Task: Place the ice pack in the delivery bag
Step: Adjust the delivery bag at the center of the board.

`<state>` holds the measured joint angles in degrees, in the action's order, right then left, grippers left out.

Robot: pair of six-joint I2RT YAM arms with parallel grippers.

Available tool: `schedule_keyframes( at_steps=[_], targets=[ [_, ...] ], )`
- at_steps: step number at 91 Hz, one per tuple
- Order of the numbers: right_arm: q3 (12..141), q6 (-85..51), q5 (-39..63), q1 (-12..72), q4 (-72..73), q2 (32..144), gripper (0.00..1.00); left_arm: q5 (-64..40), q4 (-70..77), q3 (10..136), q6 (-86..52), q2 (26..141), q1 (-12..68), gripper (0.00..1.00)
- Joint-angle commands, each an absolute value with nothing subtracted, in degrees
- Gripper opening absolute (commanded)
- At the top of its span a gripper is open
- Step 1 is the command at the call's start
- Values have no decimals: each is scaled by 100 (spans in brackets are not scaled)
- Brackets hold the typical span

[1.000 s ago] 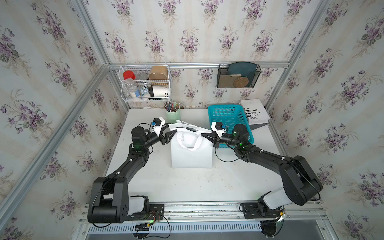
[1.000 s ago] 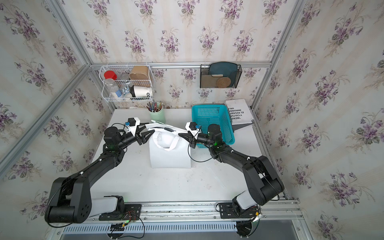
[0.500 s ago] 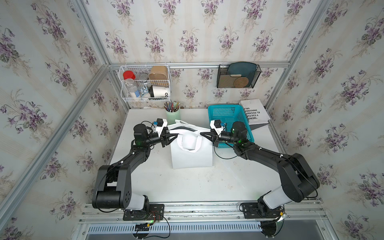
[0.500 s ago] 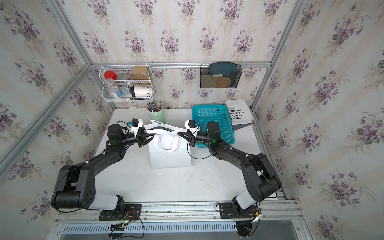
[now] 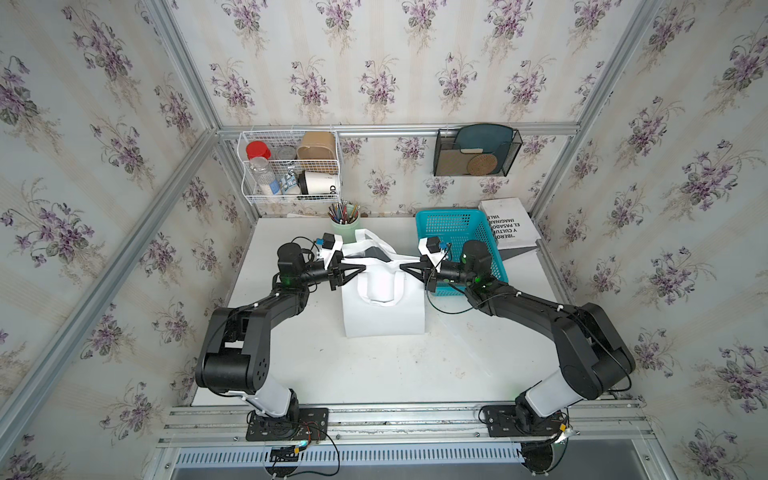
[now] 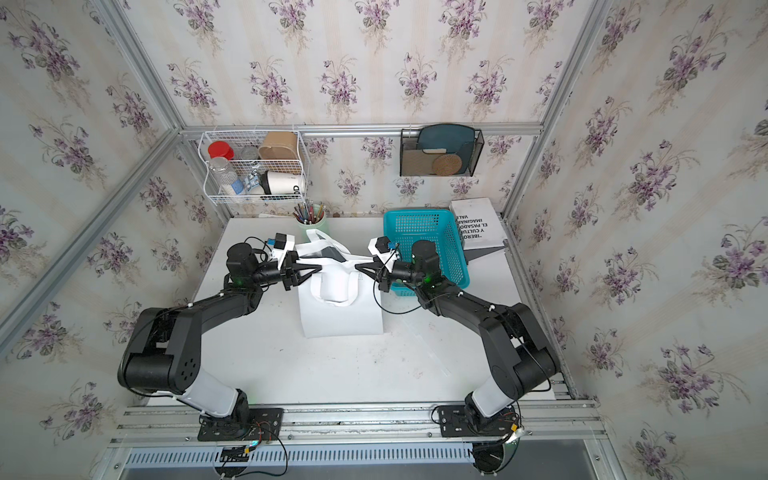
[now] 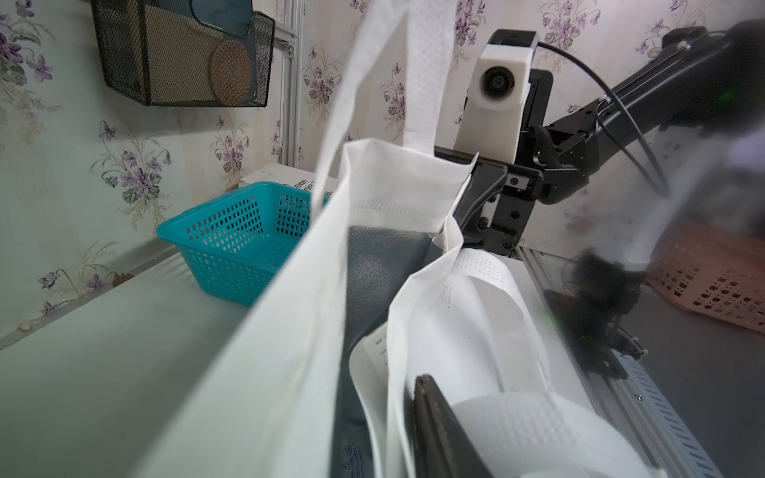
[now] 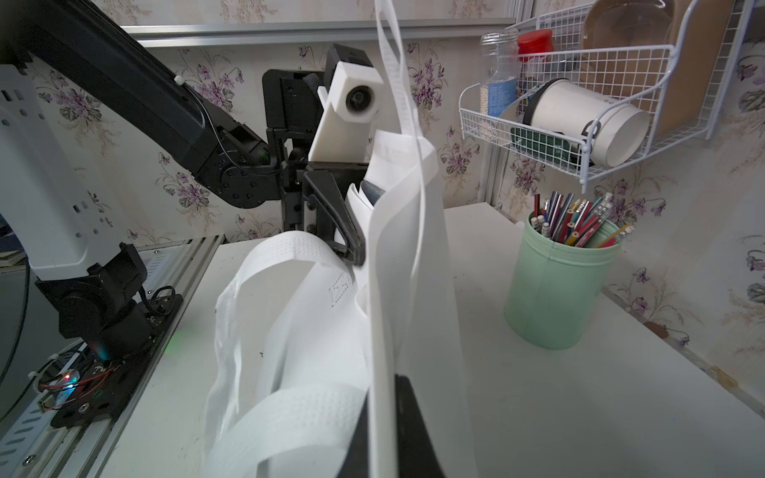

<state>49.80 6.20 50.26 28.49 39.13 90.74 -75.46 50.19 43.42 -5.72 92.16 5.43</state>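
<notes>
Since a second ago my left claw (image 5: 360,268) has slid in to the bag's near rim and its jaws have drawn in from wide to narrow, while my right claw (image 5: 404,268) has kept its place on the same rim's right end. The bag (image 5: 382,316) stands upright in the middle of the table (image 5: 374,374), mouth up, one handle drooping over its front. Its top edge is stretched between my two claws. My right claw is clamped on the rim. My left one sits close about the rim, but I cannot tell whether it has bitten on the fabric yet. The ice pack I cannot find in any view: my left wrist camera looks down into the grey lining and shows no clear pack. The basket (image 5: 449,212) just behind my right claw looks empty. So I judge the task to be at the mouth-opening step, with the fetch and drop still to do, unless the pack already lies hidden in the bag. Just behind the bag stands the pencil cup (image 5: 345,228).
</notes>
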Motion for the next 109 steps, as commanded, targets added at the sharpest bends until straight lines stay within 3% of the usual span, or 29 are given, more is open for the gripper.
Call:
schedule_keyframes(
  at_steps=[1,5,14,22,27,33,45,59,79,94,109],
  targets=[
    [5010,523,5159,2866,4072,9052,0,-7779,5389,4320,-813,9277,656,34],
    [5010,500,5160,2867,4105,9057,0,-7731,5466,4308,-879,9299,681,32],
    [5002,512,5090,2869,4055,9032,0,-7722,5604,4300,-996,9330,674,11],
    [4950,615,4816,2857,3875,8937,0,-7637,5580,4209,-1001,9246,575,9],
    [4884,691,4773,2836,3809,8865,0,-7520,5550,4121,-1013,9150,448,15],
    [4813,710,4796,2822,3791,8802,0,-7432,5533,4010,-1043,9042,280,32],
    [4743,641,4999,2828,3934,8772,0,-7438,5348,3939,-901,8893,215,45],
    [4718,341,5349,2822,4440,8866,1,-7401,5407,3968,-886,8965,338,52],
    [4685,186,5495,2822,4719,8918,1,-7365,5574,4116,-947,9256,443,53],
    [4677,218,5448,2824,4577,8916,1,-7560,5790,4339,-1182,9404,499,41],
    [4669,134,5202,2786,4557,8900,1,-7779,5750,4318,-1218,9333,480,2]
  ],
)
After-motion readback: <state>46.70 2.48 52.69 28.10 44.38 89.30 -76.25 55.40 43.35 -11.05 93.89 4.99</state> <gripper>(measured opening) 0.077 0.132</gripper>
